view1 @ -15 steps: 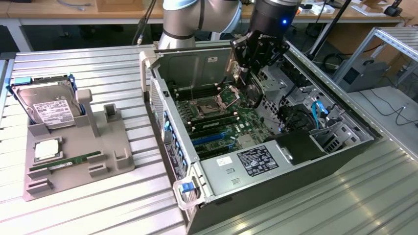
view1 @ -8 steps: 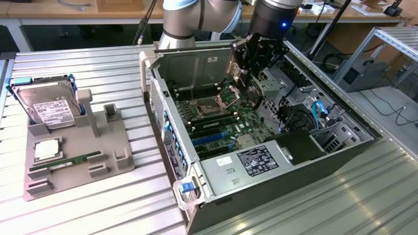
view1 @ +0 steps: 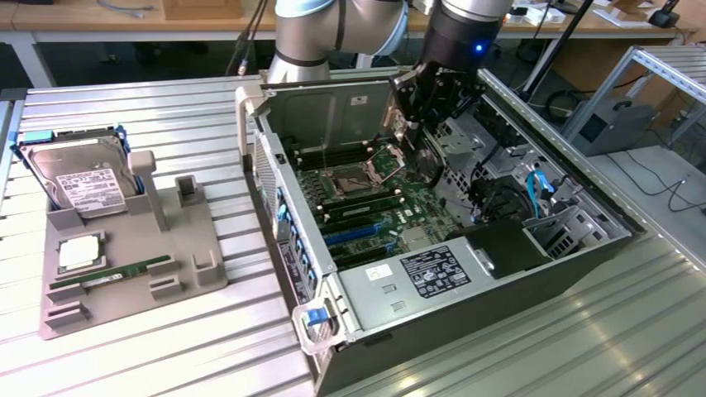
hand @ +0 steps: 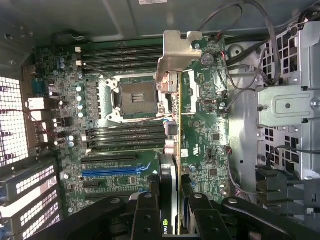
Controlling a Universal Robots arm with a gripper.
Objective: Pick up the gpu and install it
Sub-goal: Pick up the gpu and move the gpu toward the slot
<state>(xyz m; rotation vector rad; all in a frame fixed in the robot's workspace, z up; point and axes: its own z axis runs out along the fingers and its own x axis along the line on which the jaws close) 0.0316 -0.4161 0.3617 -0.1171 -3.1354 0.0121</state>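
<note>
Jaws of the black gripper (hand: 170, 212) clamp the thin dark flat gpu card (hand: 168, 182), above the green motherboard (hand: 202, 130).

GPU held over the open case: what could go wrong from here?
The gpu in the pincer hangs near the bare CPU socket; a knock might damage it. It looks off the line of the blue slot, so it could miss. Loose cables might snag.

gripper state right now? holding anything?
Gripper: closed on the gpu, which it holds edge-on over the motherboard.
</note>
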